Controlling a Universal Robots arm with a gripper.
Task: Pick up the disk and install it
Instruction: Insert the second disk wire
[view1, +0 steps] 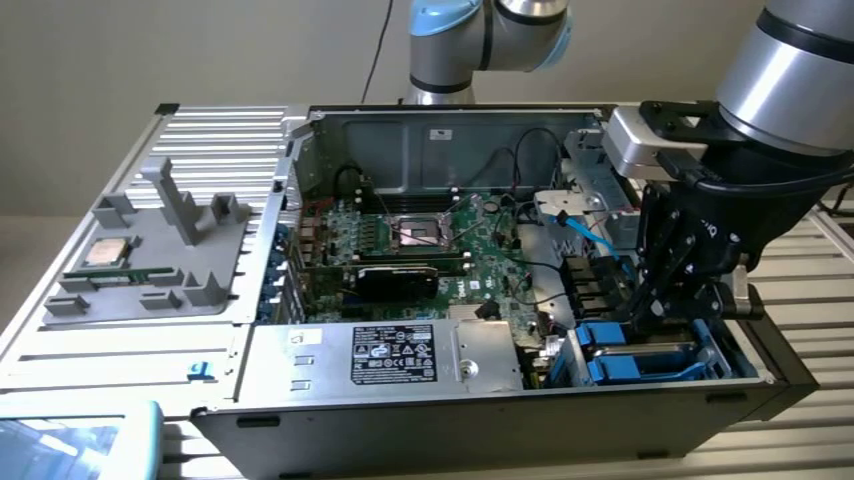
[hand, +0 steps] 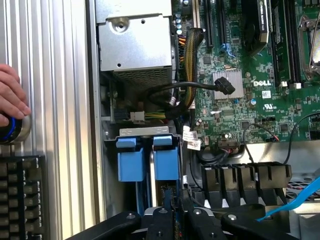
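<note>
The fingertips of the gripper (view1: 663, 322) are hidden among the blue carriers (view1: 638, 352) in the drive bay, so the disk's label cannot be made out. A person's hand (hand: 11, 96) is cut off by the wrist picture's edge, as is a keyboard (hand: 21, 196).

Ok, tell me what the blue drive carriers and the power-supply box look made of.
Blue drive carriers: likely moulded plastic, with uniform matte blue colour and rounded tabs. Power-supply box: apparently bare sheet metal, with a dull silver-grey finish, folded edges and a perforated vent side in the wrist view.
</note>
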